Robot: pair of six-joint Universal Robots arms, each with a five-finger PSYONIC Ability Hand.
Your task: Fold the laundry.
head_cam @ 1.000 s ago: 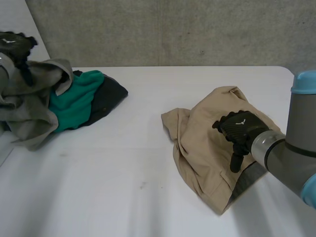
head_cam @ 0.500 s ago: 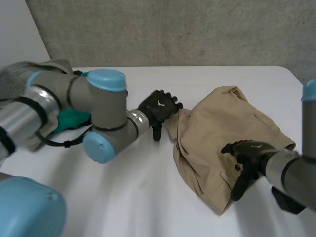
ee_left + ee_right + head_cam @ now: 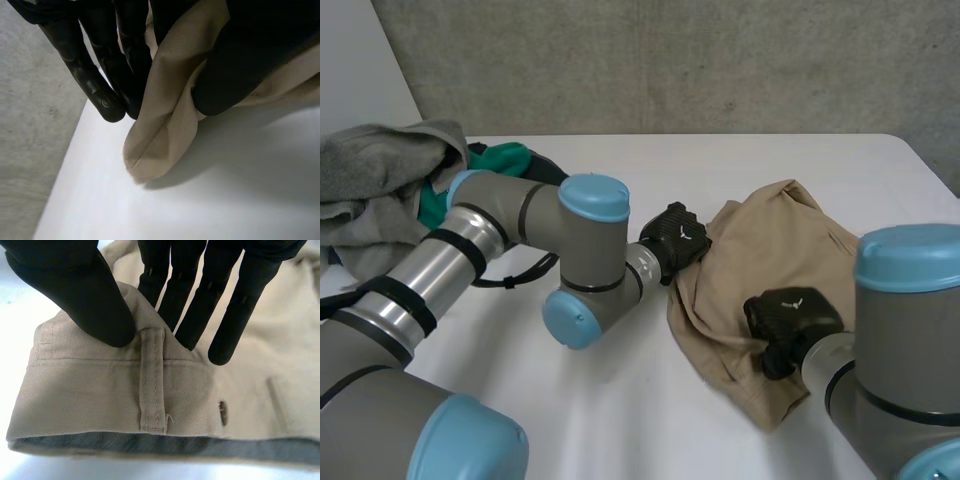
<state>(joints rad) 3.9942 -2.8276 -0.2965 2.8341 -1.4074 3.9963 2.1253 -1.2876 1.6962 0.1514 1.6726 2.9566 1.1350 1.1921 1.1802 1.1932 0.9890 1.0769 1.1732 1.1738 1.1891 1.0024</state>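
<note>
left robot hand (image 3: 676,240): closed on the beige trousers (image 3: 790,235). thumb and fingers (image 3: 120,55) pinch a fold of cloth at the side of the garment facing the worktop's left edge. the tip of the fold sits at or just above the worktop (image 3: 650,410); contact cannot be confirmed.

right robot hand (image 3: 788,316): closed on the same trousers. the thumb is on the outer face of the waistband (image 3: 90,385), the fingers are behind it, and the pinch is just beside a belt loop (image 3: 152,382). the waistband is stitched and layered, so it probably serves as a firm hold that will not slip.

the trousers lie crumpled near the right edge of the worktop, between its near and far edges. two holds set apart on one garment suggest it is about to be lifted and spread flat; no fold is made yet.

a grey garment (image 3: 380,185) and a green garment (image 3: 505,160) are heaped at the far left corner, well apart, apparently awaiting their turn.
</note>
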